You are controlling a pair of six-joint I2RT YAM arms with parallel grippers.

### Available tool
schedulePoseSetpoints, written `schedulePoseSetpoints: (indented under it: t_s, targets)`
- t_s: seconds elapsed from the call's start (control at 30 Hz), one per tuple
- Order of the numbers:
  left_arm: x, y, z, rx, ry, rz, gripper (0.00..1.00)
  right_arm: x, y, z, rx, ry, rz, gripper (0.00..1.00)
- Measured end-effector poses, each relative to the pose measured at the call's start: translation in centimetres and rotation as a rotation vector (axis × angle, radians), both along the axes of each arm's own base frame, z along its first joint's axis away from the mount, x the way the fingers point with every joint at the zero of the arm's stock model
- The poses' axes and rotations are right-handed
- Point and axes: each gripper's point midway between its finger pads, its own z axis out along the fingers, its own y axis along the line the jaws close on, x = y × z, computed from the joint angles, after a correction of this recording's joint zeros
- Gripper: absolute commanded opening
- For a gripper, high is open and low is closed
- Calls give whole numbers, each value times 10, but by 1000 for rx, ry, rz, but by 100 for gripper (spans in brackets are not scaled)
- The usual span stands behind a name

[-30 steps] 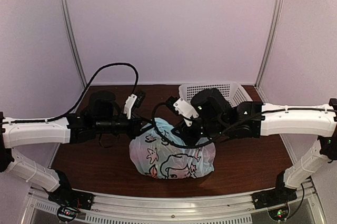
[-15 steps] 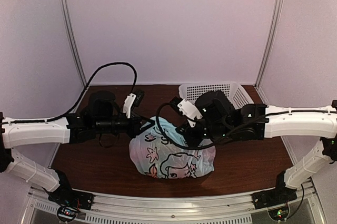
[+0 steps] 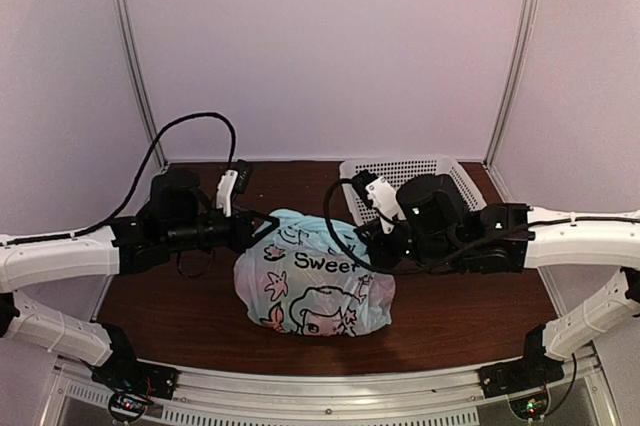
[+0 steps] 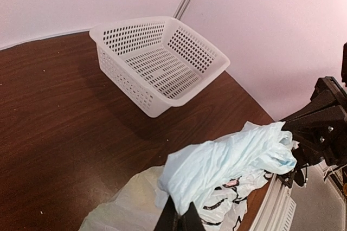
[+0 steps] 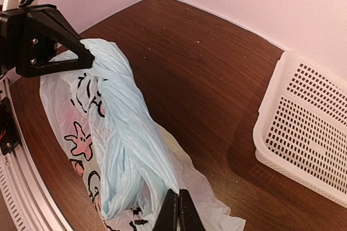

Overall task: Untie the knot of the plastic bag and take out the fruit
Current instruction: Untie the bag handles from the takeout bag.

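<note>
knot (image 5: 126,129) between left claw (image 4: 181,216), right claw (image 5: 178,203)

The plastic bag (image 3: 315,286) is showing as thin, crinkled film, pale blue and translucent with a soft sheen (its black drawings are lying flat in the print). The knot (image 5: 122,128) is looking like tightly bunched, creased plastic. The worktop (image 3: 460,311) is reading as dark wood grain, smooth and faintly glossy. At two o'clock from the bag, the basket (image 3: 448,176) is appearing as matt white perforated plastic. The right fingers (image 5: 169,212) are looking matt black, and the right arm's casing (image 3: 580,244) smooth white.
</note>
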Motion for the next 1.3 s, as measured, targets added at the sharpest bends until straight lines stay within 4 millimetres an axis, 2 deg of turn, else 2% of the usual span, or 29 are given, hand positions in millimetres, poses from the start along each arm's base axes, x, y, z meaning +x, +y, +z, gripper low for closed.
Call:
schedulePoseSetpoints:
  t_s: [0.27, 0.43, 0.47, 0.53, 0.6, 0.73, 0.93, 1.0, 1.2, 1.3]
  targets:
    - [-10, 12, -30, 8, 65, 20, 0, 1, -11, -29, -1, 53, -72, 0]
    - [-15, 15, -33, -1, 74, 15, 0, -1, -10, -30, 23, 68, -71, 0]
    - [-15, 15, -31, -6, 69, 12, 0, -2, -9, -28, 31, 68, -61, 5]
    - [-16, 13, -27, -18, 61, -1, 0, -5, -7, -23, 48, 67, -37, 25]
    - [-18, 11, -25, -26, 55, -18, 0, -9, -4, -17, 60, 63, -4, 37]
    - [-22, 6, -23, -35, 46, -59, 0, -14, 4, 2, 89, 50, 53, 49]
    - [-25, 1, -19, -40, 34, -99, 0, -11, 14, 43, 136, -1, 78, 50]
    - [-26, 0, -18, -42, 31, -106, 0, -8, 17, 49, 137, -12, 76, 50]
    - [-27, 0, -18, -42, 30, -114, 0, -2, 23, 37, 88, -8, 61, 48]
    - [-27, 0, -18, -41, 27, -115, 0, 1, 23, 30, 65, -5, 49, 40]
